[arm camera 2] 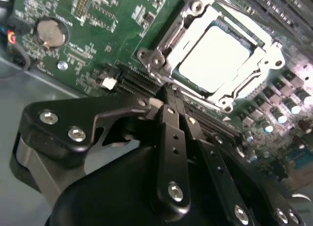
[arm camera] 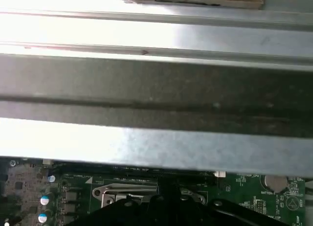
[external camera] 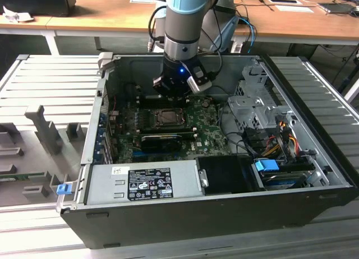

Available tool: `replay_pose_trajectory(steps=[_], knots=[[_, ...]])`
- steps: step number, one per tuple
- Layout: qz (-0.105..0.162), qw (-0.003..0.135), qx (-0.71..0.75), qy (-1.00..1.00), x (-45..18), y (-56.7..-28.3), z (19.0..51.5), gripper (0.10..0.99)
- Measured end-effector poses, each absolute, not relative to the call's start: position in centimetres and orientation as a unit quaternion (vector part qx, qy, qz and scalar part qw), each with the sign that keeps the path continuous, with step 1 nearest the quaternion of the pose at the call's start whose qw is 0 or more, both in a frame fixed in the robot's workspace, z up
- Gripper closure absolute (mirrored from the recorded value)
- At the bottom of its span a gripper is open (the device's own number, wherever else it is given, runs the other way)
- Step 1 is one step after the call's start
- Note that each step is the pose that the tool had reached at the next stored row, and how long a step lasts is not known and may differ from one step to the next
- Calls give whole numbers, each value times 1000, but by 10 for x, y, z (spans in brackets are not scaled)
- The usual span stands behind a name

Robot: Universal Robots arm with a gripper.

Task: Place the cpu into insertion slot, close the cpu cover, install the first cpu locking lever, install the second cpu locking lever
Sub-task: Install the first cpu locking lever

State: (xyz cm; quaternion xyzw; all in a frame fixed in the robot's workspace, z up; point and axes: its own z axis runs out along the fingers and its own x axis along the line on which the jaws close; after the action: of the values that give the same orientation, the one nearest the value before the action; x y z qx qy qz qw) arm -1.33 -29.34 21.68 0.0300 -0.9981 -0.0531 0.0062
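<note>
The cpu [arm camera 2: 212, 57] lies flat in the insertion slot [external camera: 166, 118] on the green motherboard, its silver face bright. The cpu cover [arm camera 2: 168, 37], a silvery frame, lies down around the chip's face. My gripper [arm camera 2: 171, 93] hovers just beside the socket's edge, and its black fingers [arm camera 2: 173, 133] are pressed together with nothing seen between them. In the exterior view the gripper [external camera: 175, 89] hangs inside the open computer case, just behind the socket. In the first wrist view the cover's metal frame [arm camera: 115, 192] peeks out under the case wall. I can make out a locking lever beside the frame.
A black card [external camera: 162, 140] sits in front of the socket, and the power supply [external camera: 143, 183] fills the case's near side. The drive cage [external camera: 252, 102] and cables [external camera: 280, 137] are on the exterior view's right. A coin battery [arm camera 2: 51, 33] is on the board. The case wall [arm camera: 156, 89] stands close.
</note>
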Motion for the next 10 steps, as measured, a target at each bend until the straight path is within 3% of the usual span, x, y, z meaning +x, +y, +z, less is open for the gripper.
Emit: replay_pose_trajectory(steps=[10], knots=[[-53, 6, 30, -998, -13, -301, 217, 980]])
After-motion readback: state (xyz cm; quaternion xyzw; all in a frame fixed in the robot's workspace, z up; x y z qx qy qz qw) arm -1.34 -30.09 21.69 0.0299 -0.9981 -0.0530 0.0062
